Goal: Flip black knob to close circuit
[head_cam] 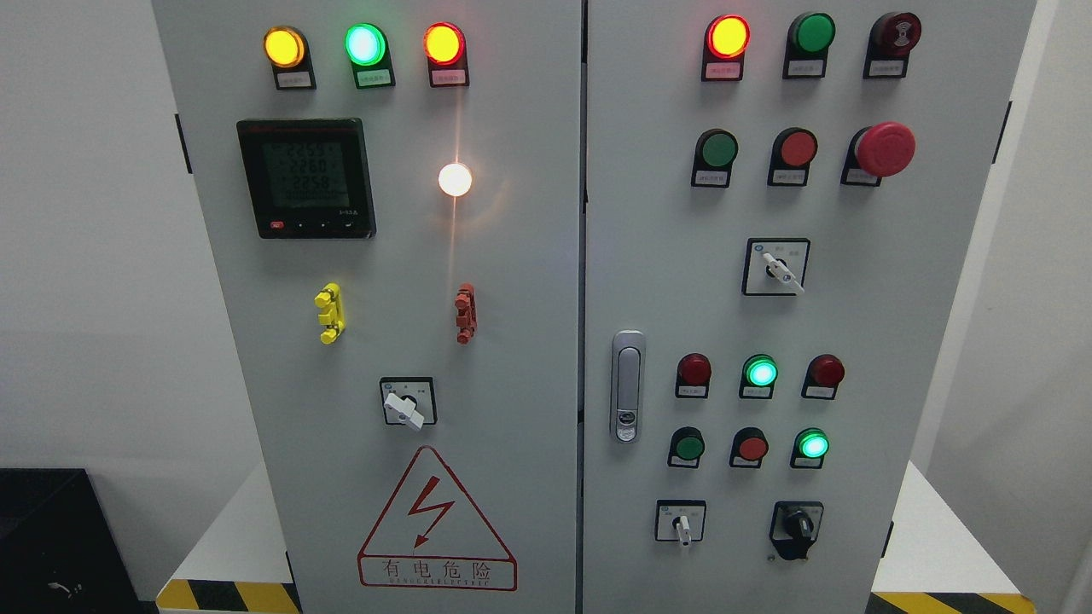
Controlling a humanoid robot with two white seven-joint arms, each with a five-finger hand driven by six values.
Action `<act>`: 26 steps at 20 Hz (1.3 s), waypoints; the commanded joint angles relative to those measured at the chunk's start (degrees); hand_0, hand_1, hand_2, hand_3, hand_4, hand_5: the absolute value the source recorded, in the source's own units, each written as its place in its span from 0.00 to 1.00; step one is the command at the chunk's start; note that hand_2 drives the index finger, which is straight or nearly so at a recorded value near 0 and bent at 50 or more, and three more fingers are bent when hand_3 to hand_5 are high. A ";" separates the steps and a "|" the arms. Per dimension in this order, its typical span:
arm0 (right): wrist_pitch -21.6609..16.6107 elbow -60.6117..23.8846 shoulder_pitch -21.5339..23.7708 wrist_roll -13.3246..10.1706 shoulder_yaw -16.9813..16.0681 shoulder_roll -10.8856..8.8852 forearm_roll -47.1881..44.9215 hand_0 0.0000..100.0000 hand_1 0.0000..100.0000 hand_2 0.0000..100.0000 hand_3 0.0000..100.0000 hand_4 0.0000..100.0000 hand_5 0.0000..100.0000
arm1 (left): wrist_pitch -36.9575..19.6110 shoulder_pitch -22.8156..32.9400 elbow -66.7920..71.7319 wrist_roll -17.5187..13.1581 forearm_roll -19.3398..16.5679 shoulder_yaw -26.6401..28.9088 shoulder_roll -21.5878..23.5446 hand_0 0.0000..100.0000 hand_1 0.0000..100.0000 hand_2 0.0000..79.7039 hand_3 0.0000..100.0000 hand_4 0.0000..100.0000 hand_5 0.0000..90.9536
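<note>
The black knob (798, 527) sits at the lower right of the right cabinet door (853, 324), on a black-rimmed plate. Its handle is tilted towards the upper left. Neither of my hands nor arms shows in the head view. Left of the knob is a small white-handled selector switch (682, 523) with its lever pointing down.
The grey cabinet carries lit lamps, push buttons, a red mushroom stop button (884, 149), a door handle (628, 385), a digital meter (306, 177) and more selector switches (408, 402) (777, 267). It stands on a white base with yellow-black striped edges (230, 594). A black box (51, 537) sits at the lower left.
</note>
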 commanded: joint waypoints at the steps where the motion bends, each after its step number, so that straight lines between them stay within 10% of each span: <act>1: 0.05 0.48 -1.22 1.01 0.37 0.29 -1.40 0.00 0.15 0.00 0.00 0.00 0.00 | -0.04 1.23 -1.32 0.00 0.00 0.00 -0.01 0.12 0.56 0.00 0.00 0.00 0.00; 11: 0.05 -1.18 -5.44 3.12 -2.26 1.26 -3.34 0.00 0.12 0.00 0.00 0.00 0.00 | -0.04 1.23 -1.32 0.00 0.00 0.00 -0.01 0.12 0.56 0.00 0.00 0.00 0.00; 20: -0.39 -23.75 0.89 3.12 -5.17 2.32 -1.76 0.00 0.10 0.00 0.07 0.00 0.00 | -0.04 1.23 -1.32 0.00 0.00 0.00 -0.01 0.12 0.56 0.00 0.00 0.00 0.00; 26: -2.23 -34.48 1.86 1.20 -7.80 2.40 7.45 0.00 0.10 0.13 0.26 0.23 0.04 | -0.04 1.23 -1.32 0.00 0.00 0.00 -0.01 0.12 0.56 0.00 0.00 0.00 0.00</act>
